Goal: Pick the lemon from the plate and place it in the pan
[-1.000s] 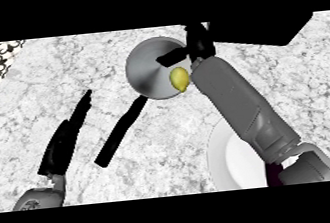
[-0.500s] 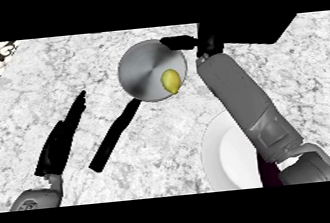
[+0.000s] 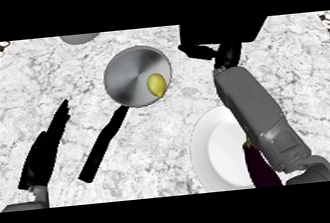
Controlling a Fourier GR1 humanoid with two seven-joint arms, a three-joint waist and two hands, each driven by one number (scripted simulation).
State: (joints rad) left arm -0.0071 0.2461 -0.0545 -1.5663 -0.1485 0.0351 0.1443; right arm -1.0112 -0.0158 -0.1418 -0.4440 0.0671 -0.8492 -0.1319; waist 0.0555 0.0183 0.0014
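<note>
**Lemon in the pan, hand pulled away**

The lemon [image 3: 157, 84] lay inside the pan [image 3: 131, 74], close to its right rim. A second before, the right hand [image 3: 205, 50] was right over it; now it had lifted off and sat apart, up and to the right. Its fingers looked straight and held nothing, though they were dark and hard to see. So the putting-in part looked done. The plate [image 3: 218, 151] below had no lemon on it. The left hand [image 3: 47, 149] rested flat at the lower left, fingers straight. The pan's black handle [image 3: 105, 149] pointed down and left. The counter [image 3: 47, 84] was speckled grey stone. A grey round thing [image 3: 80, 38] peeked in at the top.
</note>
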